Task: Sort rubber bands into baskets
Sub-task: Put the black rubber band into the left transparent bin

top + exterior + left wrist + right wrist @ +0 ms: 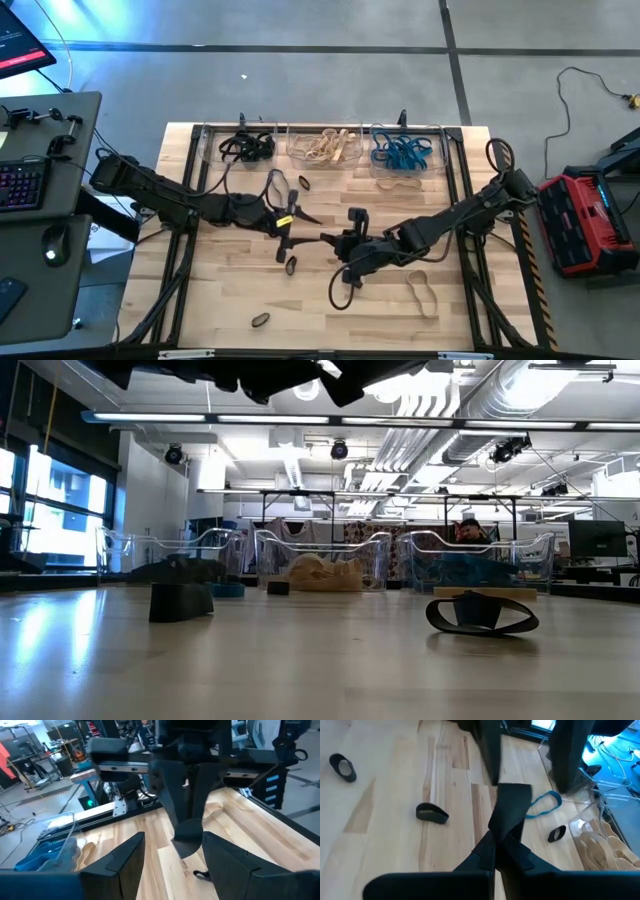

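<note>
We see the desk (230, 300) with three baskets (318, 150) along its far edge, already holding black, tan and blue bands. Mid-desk, the right gripper (501, 836) is clamped on a wide black rubber band (512, 812); the left gripper (172, 852) stands part open, straddling that band's other end. Loose bands (431, 813) lie scattered nearby. They look light, floppy, stretchy: we'd pinch one strand, not the whole loop.

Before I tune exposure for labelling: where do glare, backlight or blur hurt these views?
High view: blue glare washes the top left corner beside the wooden table. Low view: ceiling lights leave the arms silhouetted, and sheen whitens the tabletop at left. Left wrist view: the open left gripper looks soft. Right wrist view: the wide black rubber band looks blurred.
</note>
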{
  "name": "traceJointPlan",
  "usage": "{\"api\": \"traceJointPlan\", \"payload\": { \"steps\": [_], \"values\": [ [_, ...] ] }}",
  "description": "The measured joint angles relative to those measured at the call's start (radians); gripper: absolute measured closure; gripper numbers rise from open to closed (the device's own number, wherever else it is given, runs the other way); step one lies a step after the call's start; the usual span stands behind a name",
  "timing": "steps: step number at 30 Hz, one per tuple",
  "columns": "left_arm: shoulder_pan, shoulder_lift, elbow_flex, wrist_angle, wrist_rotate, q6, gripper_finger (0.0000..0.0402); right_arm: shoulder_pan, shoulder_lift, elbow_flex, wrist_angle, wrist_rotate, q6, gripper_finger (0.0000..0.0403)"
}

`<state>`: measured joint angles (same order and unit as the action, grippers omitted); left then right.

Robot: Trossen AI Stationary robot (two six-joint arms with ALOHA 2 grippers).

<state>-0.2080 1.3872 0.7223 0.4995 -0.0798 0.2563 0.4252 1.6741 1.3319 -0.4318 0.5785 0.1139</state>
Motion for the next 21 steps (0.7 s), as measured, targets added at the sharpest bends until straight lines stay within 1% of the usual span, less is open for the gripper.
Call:
{"api": "traceJointPlan", "payload": {
  "steps": [8, 11, 15, 21],
  "values": [
    [-0.020, 0.055, 0.032, -0.018, 0.000, 0.016, 0.0214, 0.000, 0.000, -0.001, 0.043, 0.000, -0.010, 0.0402],
    [-0.023, 0.066, 0.040, -0.018, -0.007, 0.020, 0.0225, 0.000, 0.000, -0.001, 0.041, 0.001, -0.010, 0.0402],
    [-0.023, 0.066, 0.040, -0.016, -0.008, 0.026, 0.0258, 0.000, 0.000, -0.001, 0.040, 0.001, -0.010, 0.0402],
    [-0.023, 0.066, 0.040, -0.016, -0.008, 0.026, 0.0329, 0.000, 0.001, -0.001, 0.035, 0.001, 0.001, 0.0402]
  ]
}}
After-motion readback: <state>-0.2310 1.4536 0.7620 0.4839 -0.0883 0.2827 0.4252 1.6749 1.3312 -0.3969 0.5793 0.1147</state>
